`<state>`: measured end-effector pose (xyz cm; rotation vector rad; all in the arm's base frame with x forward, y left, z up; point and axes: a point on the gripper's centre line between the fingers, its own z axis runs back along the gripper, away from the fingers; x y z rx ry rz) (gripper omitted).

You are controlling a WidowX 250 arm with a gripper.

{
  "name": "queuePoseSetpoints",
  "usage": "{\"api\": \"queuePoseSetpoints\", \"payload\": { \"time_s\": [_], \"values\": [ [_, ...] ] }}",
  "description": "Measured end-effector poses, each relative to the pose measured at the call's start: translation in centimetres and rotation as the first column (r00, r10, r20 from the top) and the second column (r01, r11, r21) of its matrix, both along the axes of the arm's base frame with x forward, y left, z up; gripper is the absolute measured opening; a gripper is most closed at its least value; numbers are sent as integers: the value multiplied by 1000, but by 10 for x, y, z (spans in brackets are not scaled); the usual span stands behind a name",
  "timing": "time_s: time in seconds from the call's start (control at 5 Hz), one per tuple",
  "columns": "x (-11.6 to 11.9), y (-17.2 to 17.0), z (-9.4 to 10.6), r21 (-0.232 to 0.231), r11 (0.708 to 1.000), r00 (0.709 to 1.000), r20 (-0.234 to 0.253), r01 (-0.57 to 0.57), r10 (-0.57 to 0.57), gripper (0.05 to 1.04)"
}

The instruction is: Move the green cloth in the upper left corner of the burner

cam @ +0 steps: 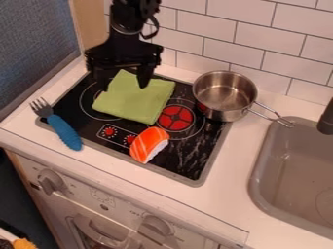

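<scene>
Green cloth (135, 101) partly over the stove's (185, 165) upper-left burner (83, 105), my gripper (123, 86) at its far edge, jaws wide apart, gripping nothing, sushi (148, 145) near the cloth's front, metal pot (224, 95) to its right, blue-handled fork (64, 131) left, sink (296, 180) farther right.

From where I'm standing, the camera view looks from above the front of the toy kitchen, slanting down over the counter (231, 194) toward the tiled wall (250, 39) behind. It's turned a bit, so the counter's front edge runs down toward the lower right. It sits near enough to take in the whole cooktop (189, 158) around the middle, while the right edge cuts off the sink (299, 165). The blue-grey panel (36, 39) fills the upper left, the front knobs (50, 182) the lower part.
</scene>
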<state>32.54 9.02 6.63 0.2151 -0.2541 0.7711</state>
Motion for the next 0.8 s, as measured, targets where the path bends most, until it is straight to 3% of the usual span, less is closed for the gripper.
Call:
{"api": "queuePoseSetpoints", "payload": {
  "time_s": [0.4,0.8],
  "values": [
    [18,11,-34,-114,994,1000,-20,1,-3,1001],
    [29,10,-52,-166,986,1000,-30,-3,-2,1001]
  ]
}}
